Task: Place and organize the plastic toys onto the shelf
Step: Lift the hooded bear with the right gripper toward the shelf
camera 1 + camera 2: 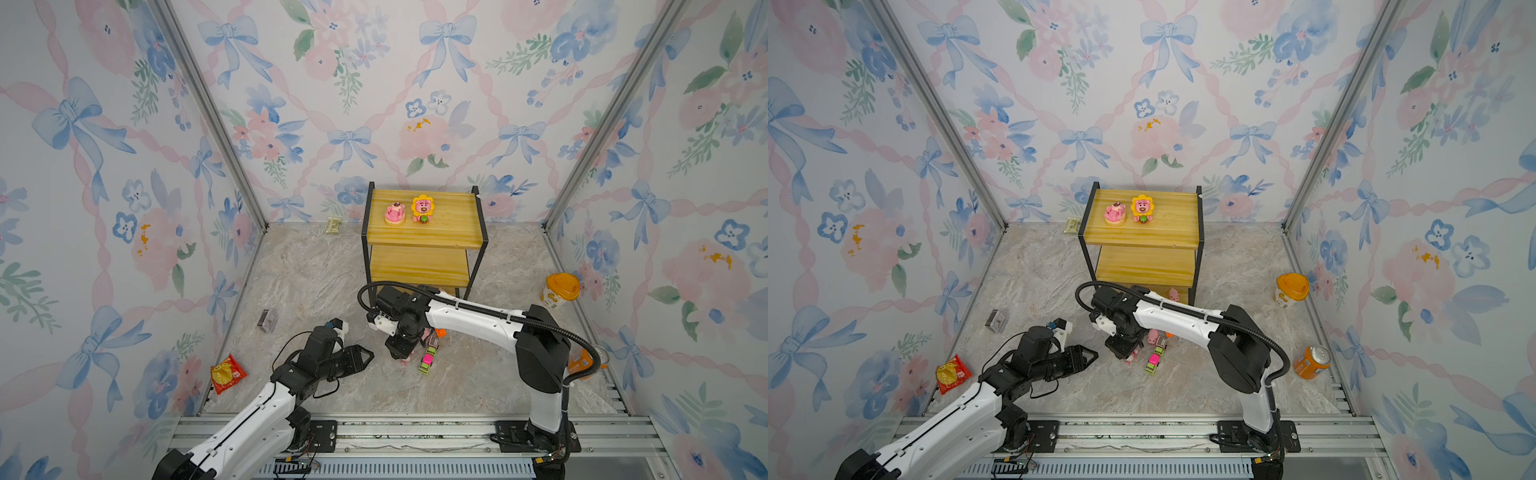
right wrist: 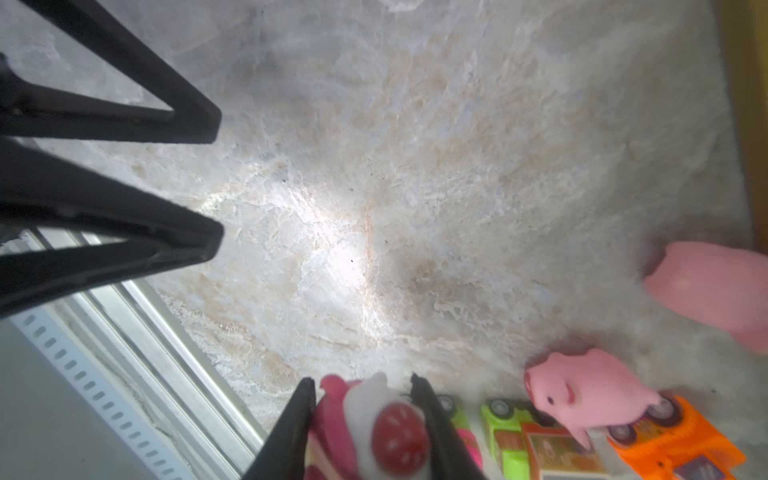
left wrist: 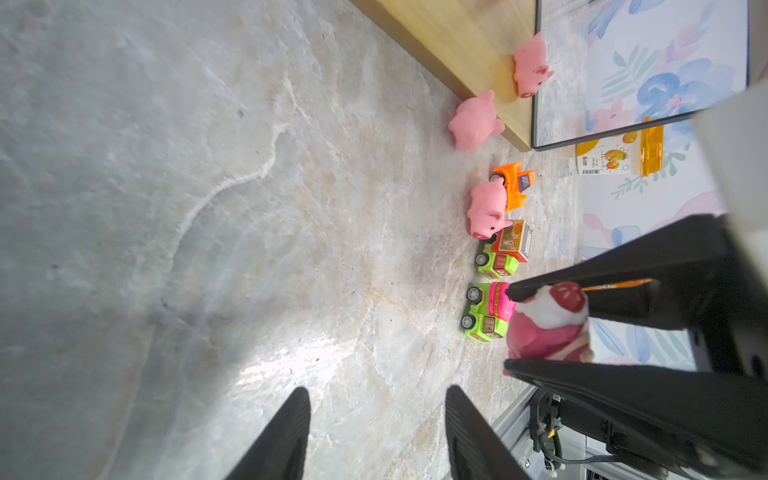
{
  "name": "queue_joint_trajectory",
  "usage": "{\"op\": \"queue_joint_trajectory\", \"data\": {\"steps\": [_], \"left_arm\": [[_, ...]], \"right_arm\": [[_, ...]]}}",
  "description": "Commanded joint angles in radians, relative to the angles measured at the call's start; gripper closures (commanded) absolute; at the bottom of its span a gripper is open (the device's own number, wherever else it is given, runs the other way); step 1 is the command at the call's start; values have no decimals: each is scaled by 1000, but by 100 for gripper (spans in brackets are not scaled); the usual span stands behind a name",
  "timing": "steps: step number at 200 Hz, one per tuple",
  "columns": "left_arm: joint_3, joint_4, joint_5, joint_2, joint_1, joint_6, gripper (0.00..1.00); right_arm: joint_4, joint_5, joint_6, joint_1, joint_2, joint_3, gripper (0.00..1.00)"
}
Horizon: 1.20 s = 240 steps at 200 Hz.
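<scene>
The shelf (image 1: 424, 232) stands at the back with two pink bears on its top board, a plain one (image 1: 395, 214) and a sunflower one (image 1: 422, 209). My right gripper (image 2: 361, 390) is shut on a third pink bear (image 2: 365, 424) topped with white cream and a red berry, low over the floor. Beside it stand the pink-green car (image 3: 486, 311), the red-green car (image 3: 505, 253) and the orange car (image 3: 513, 185). One pig (image 3: 486, 212) leans on the cars, one (image 3: 473, 122) lies by the shelf, one (image 3: 530, 68) sits on the bottom board. My left gripper (image 3: 378, 392) is open and empty, just left of them.
A yellow-lidded cup (image 1: 561, 289) and an orange can (image 1: 1312, 361) stand near the right wall. A red snack packet (image 1: 226, 372) and a small grey box (image 1: 267, 321) lie at the left. A pale packet (image 1: 333, 225) lies by the back wall.
</scene>
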Motion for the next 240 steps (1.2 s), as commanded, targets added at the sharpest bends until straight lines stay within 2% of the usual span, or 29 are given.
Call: {"op": "queue_joint_trajectory", "data": {"steps": [1,63,103,181,240], "left_arm": [[4,-15,1,-9,9,22,46],[20,-15,0,20,11,42,46],[24,-15,-7,23,11,46,46],[33,-15,-10,34,12,57,46],[33,-15,-11,27,17,60,46]], "right_arm": [[-52,-38,-14,-10,-96,44,79],[-133,-30,-41,-46,-260,168,80],[-116,55,-59,-106,-389,227,80],[85,185,-115,-255,-574,218,83],[274,241,-127,-370,-645,173,84]]}}
